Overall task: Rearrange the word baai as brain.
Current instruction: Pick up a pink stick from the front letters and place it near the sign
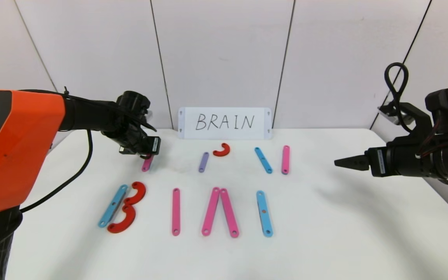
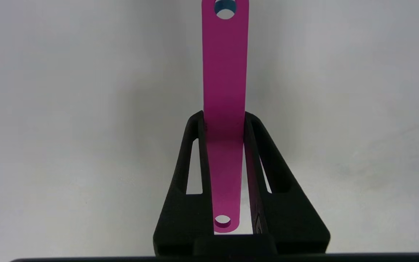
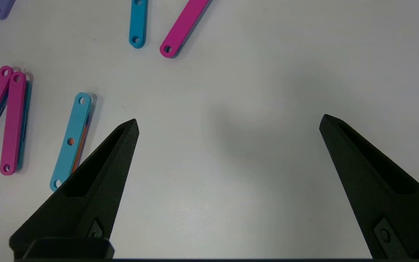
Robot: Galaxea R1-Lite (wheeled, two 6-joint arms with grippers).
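At the far left of the white table (image 1: pixel 325 233), the left gripper (image 2: pixel 224 120) is closed tight on a pink bar (image 2: pixel 224 72). Over the right side, the right gripper (image 3: pixel 227 123) hovers wide open, holding nothing.

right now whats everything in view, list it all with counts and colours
card: 1, white, handwritten BRAIN, against the back wall
table: 1, white
pink bars: 5; three in the front row, the last two forming a peak; one back right; one in the left claw
blue bars: 3; front left beside the curves, front right, back right
red curves: 3; two stacked front left, one small at the back
purple bar: 1, short, back middle
left claw: shut on a pink bar, back left
right claw: open, empty, over the table's right side
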